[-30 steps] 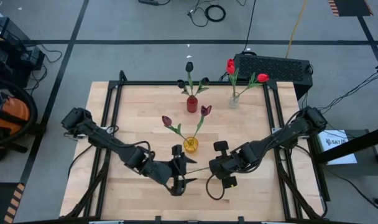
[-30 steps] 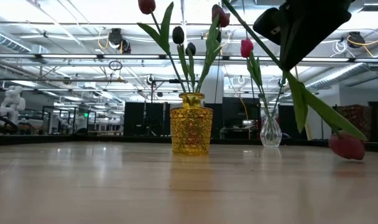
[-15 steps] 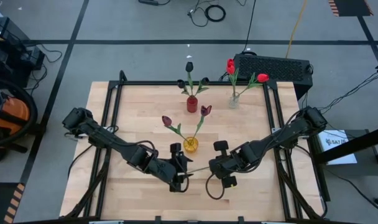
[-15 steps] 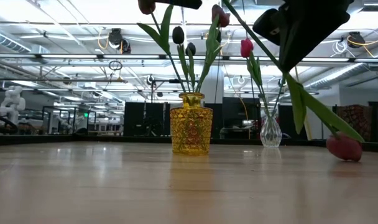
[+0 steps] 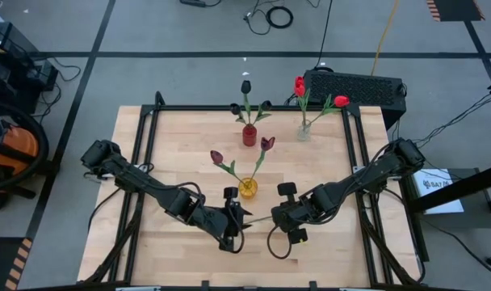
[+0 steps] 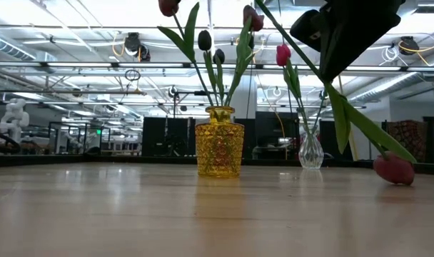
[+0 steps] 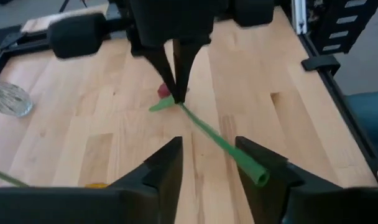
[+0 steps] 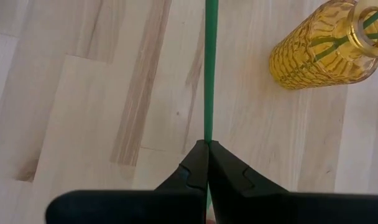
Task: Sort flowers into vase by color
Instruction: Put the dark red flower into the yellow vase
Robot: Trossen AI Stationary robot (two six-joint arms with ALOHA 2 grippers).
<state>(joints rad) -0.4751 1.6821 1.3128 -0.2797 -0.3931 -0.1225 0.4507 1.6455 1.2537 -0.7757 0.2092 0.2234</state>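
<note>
Wooden table (image 5: 181,153), black-framed; both arms reach in toward its near-centre.

Right gripper (image 8: 207,149): jaws pressed together, clamped on the stem of a loose tulip (image 7: 204,130). From the pinch the green stem runs straight out ahead of the fingertips. In the left wrist view the right fingers (image 7: 173,74) come down to a point on the stem close to the small red head, which lies just behind them, low at the table; a leaf sticks out beside the pinch. In the low view the head (image 6: 394,170) sits at or just above the wood, cannot tell if touching.

Left gripper (image 7: 207,165): jaws apart, nothing gripped yet. The cut end of the stem lies in between the open fingers, nearer one finger, not gripped.

Yellow vase (image 5: 247,187): just off to one side of the right jaws and beyond them, holding two maroon tulips (image 5: 217,157).

Red vase (image 5: 249,135): well beyond both grippers, with near-black tulips (image 5: 245,86).

Clear vase (image 5: 304,129): far side too, holding bright red tulips (image 5: 340,101).
</note>
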